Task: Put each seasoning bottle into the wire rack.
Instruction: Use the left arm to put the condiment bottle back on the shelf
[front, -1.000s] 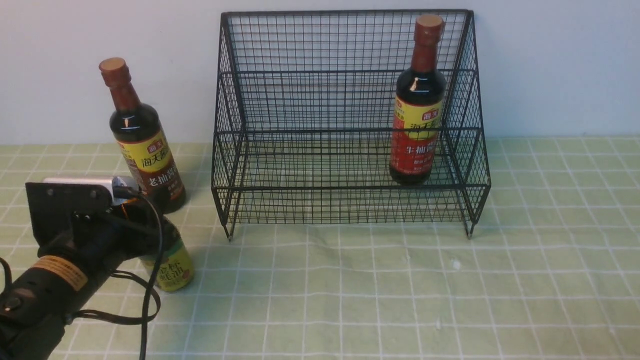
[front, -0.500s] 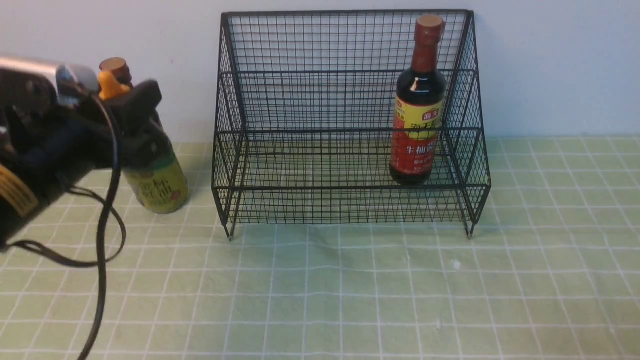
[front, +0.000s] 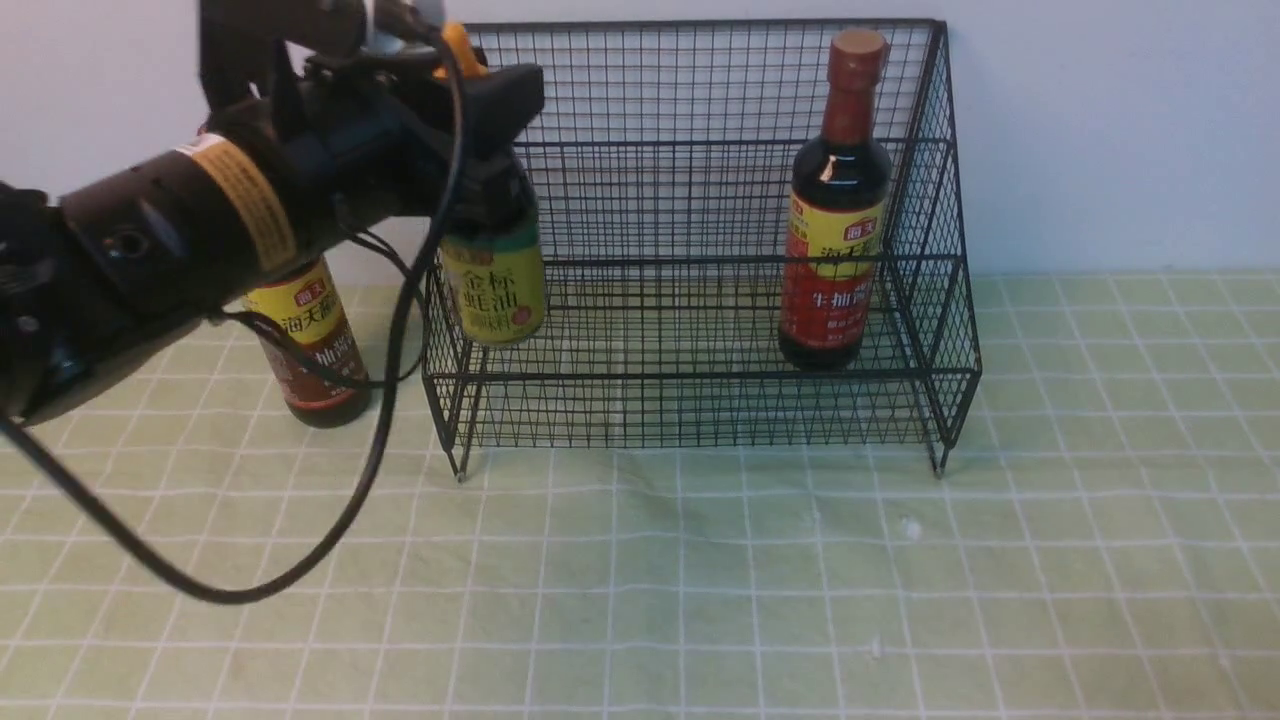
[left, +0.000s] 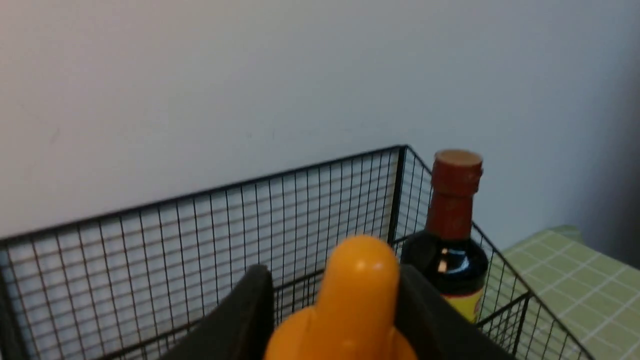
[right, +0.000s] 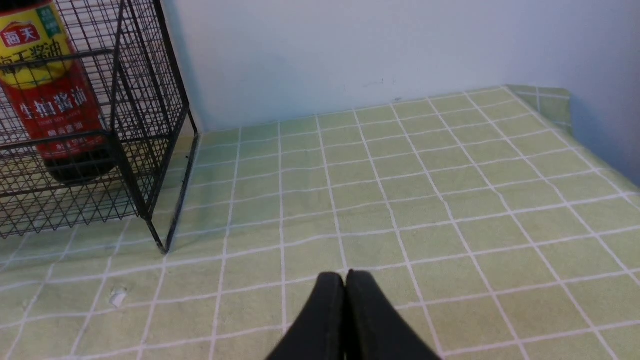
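Observation:
My left gripper (front: 478, 95) is shut on the short bottle (front: 494, 280) with the yellow label, gripping its neck below the orange nozzle cap (left: 359, 295). It holds the bottle in the air at the left end of the black wire rack (front: 690, 200), level with the upper tier. A tall bottle with a yellow-and-red label (front: 835, 210) stands in the rack's right end; it also shows in the left wrist view (left: 452, 235) and the right wrist view (right: 47, 95). Another tall bottle (front: 310, 340) stands on the table left of the rack, half hidden by my arm. My right gripper (right: 345, 276) is shut and empty above the table.
A green checked cloth (front: 700, 580) covers the table. A pale wall (front: 1100, 120) stands right behind the rack. My left arm's black cable (front: 330, 520) hangs down over the table's left front. The table's right edge (right: 600, 130) shows in the right wrist view.
My left gripper has lifted the short bottle off the table and carried it up and right, from beside the tall left bottle to the rack's left end. The right gripper was already shut and has not moved.

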